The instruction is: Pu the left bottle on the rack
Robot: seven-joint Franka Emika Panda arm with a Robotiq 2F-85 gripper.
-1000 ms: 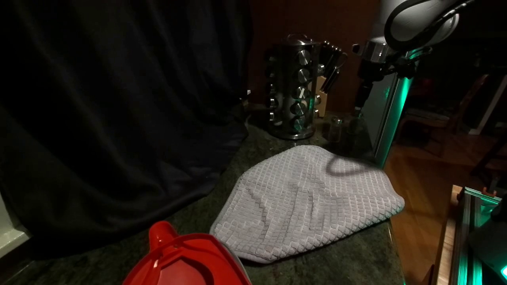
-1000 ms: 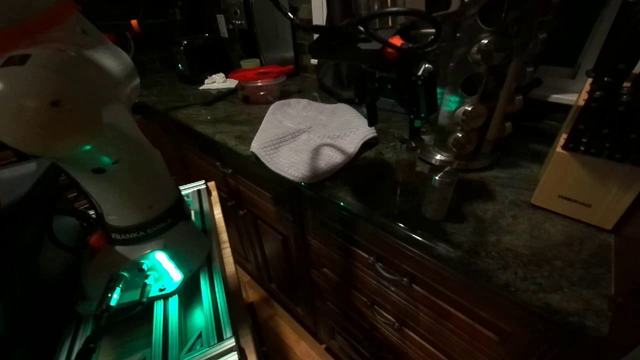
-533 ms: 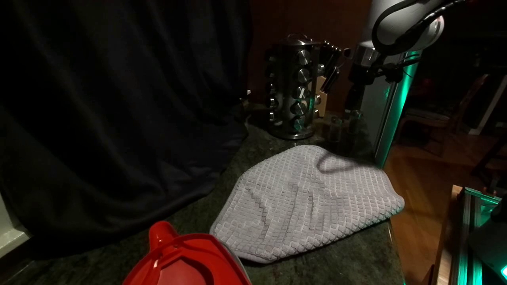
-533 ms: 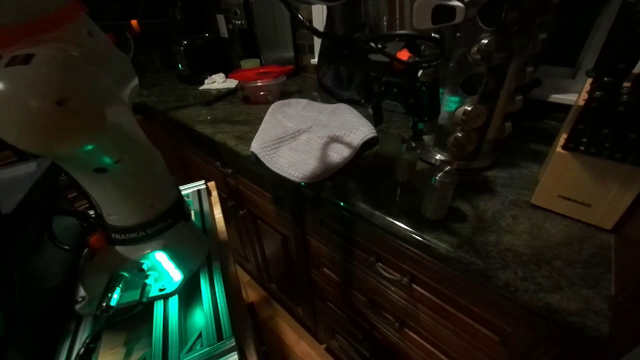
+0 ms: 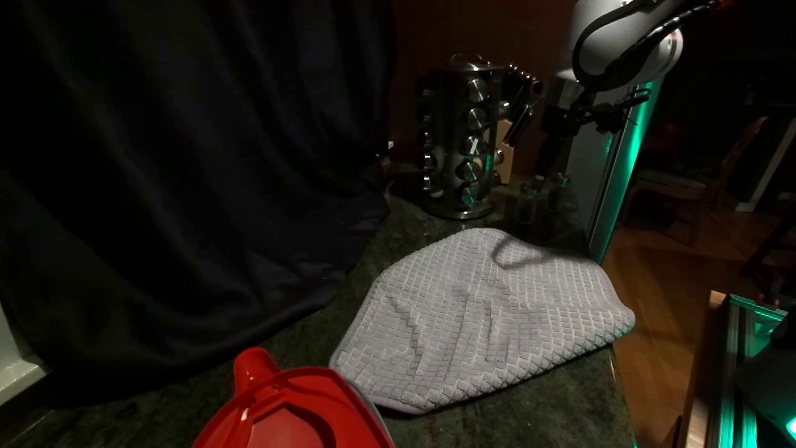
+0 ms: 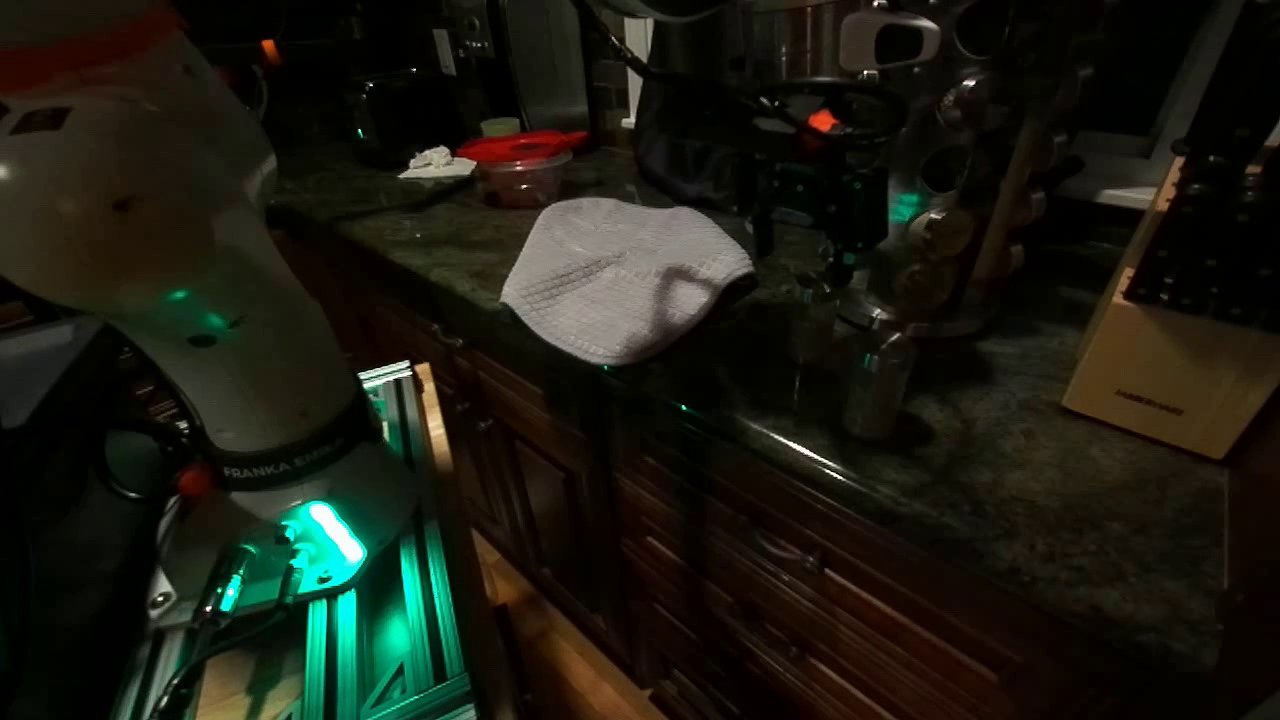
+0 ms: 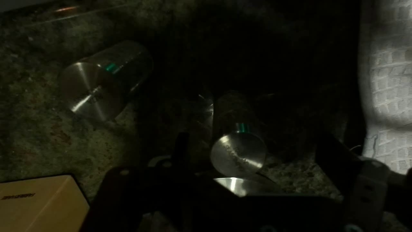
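The left bottle is a small clear jar with a silver cap, upright on the counter; it shows in both exterior views (image 5: 527, 206) (image 6: 814, 330) and in the wrist view (image 7: 238, 154). A second, similar jar (image 6: 877, 390) stands beside it and also shows in the wrist view (image 7: 93, 91). The rack (image 5: 457, 140) is a dark, shiny tower of small jars with silver caps, close by the left bottle (image 6: 940, 235). My gripper (image 6: 805, 256) is open and empty just over the left bottle. In the wrist view the bottle's cap lies between the fingers (image 7: 253, 138), nearer the left one.
A grey cloth (image 5: 479, 317) lies on the counter beside the bottles. A wooden knife block (image 6: 1150, 370) stands past the second jar and the rack. A red-lidded container (image 6: 522, 175) sits farther along. The counter's front edge (image 6: 800, 455) is near the bottles.
My gripper has moved toward the rack and slightly down, so that it is over the left bottle. The bottles, rack and cloth have not moved.
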